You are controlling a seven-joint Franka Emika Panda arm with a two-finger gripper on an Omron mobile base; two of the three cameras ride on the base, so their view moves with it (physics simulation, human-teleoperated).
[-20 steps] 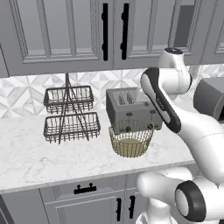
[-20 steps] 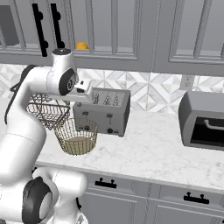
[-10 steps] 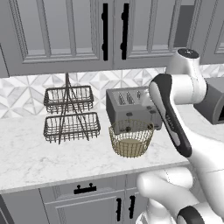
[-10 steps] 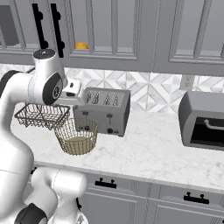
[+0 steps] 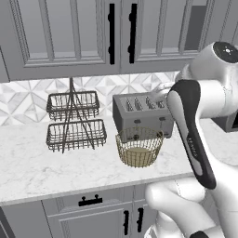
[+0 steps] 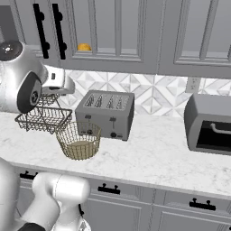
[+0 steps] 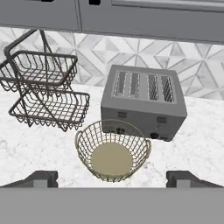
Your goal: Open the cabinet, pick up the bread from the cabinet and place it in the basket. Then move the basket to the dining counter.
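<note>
The basket (image 7: 113, 151) of gold-tan wire stands on the marble worktop in front of the toaster, with only its tan bottom showing inside. It also appears as the basket (image 5: 138, 148) and the basket (image 6: 79, 140) in the base views. My gripper (image 7: 113, 180) hovers above and in front of it, open, its fingertips (image 7: 41, 178) wide apart with nothing between them. The bread (image 6: 84, 47), a small orange bun, sits low inside the grey wall cabinet (image 6: 113, 31), just right of the black bar handles (image 6: 56, 27). The dining counter is out of view.
A grey toaster (image 7: 142, 103) stands right behind the basket. A dark two-tier wire rack (image 5: 74, 121) is to its left. A dark boxy appliance (image 6: 210, 128) sits at the far right of the worktop (image 6: 153, 158). Grey drawers run below the counter edge.
The arm has risen and drawn back from the toaster, its hand shifting left in the right base view. The jaws have spread wide. Basket and bread have not moved.
</note>
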